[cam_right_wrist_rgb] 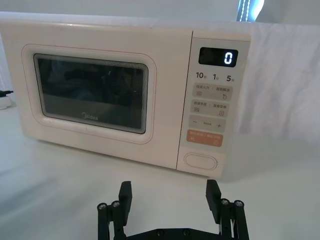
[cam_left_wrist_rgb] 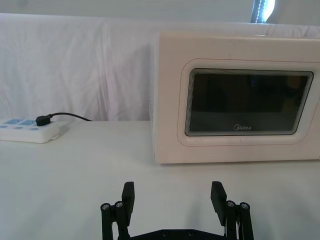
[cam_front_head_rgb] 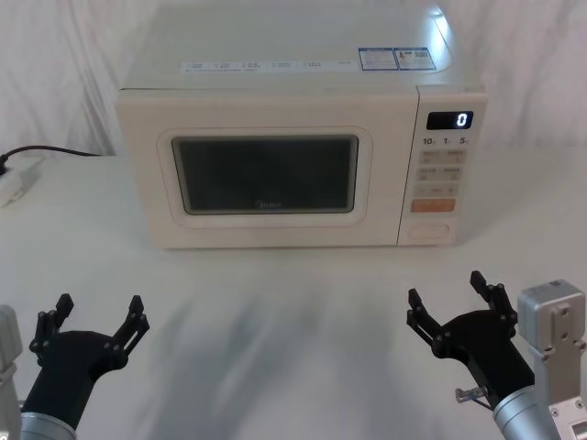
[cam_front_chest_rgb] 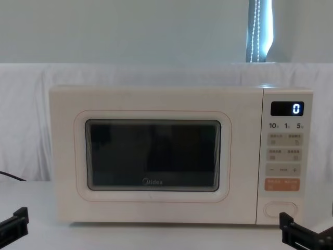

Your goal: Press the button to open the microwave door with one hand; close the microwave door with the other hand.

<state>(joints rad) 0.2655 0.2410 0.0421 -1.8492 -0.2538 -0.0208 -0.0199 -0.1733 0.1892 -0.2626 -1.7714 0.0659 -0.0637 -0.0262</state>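
1. Right pincer (cam_front_head_rgb: 451, 305): black, fingers spread wide, holding nothing. It hovers above the surface (cam_front_head_rgb: 293, 321), in front of the control panel (cam_front_head_rgb: 441, 167) and clear of it, probably staged for the press.
2. Left pincer (cam_front_head_rgb: 96, 323): black, likewise spread wide and empty. It hovers near the front left corner of the microwave, well short of it, likely reserved for closing.
3. Button (cam_right_wrist_rgb: 200, 161): wide cream pill at the foot of the control panel, just below the orange key (cam_right_wrist_rgb: 204, 138); untouched.
4. Microwave door (cam_front_head_rgb: 266, 174): cream panel with dark window, shut flush with the body; opening not yet begun.
5. Display (cam_front_head_rgb: 449, 120): lit, reads 0.
6. Power strip (cam_left_wrist_rgb: 27, 130): on the surface at the robot's left, black plug inserted.
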